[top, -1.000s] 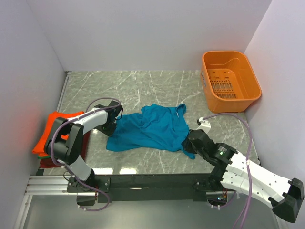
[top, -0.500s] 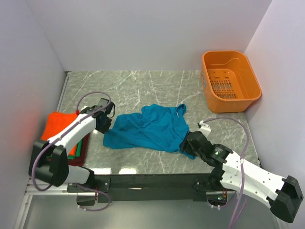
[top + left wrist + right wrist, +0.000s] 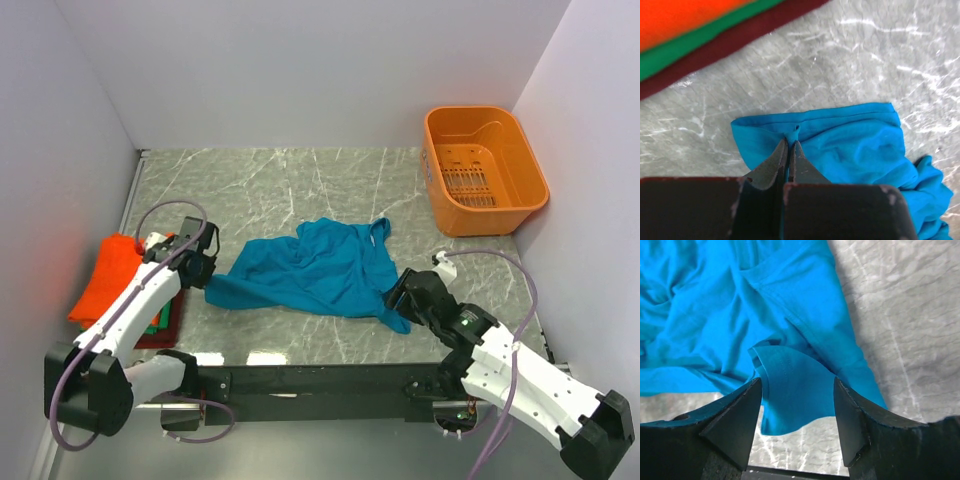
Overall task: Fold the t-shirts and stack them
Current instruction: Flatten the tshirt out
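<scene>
Lying crumpled on the marble table (image 3: 300, 180), the blue t-shirt (image 3: 310, 270) sits to the left of the orange basket (image 3: 440, 190) and closer to the arms than the basket is. Its long way runs side to side, from the basket's side across to the side away from it. I cannot tell which end is the neck.

The left gripper (image 3: 200, 270) has its two fingers squeezed together on the shirt's edge, at the end farthest from the basket. A little nub of blue cloth pokes out between the tips.

The right gripper (image 3: 405, 295) is at the end nearer the basket. Its fingers stand wide apart, one on each side of a folded-over corner, holding nothing. That corner lies right in front of them, so I think this arm should grab next.

The folded pile (image 3: 115, 275) of orange, green and dark red shirts lies just past the left gripper, farthest from the basket.
</scene>
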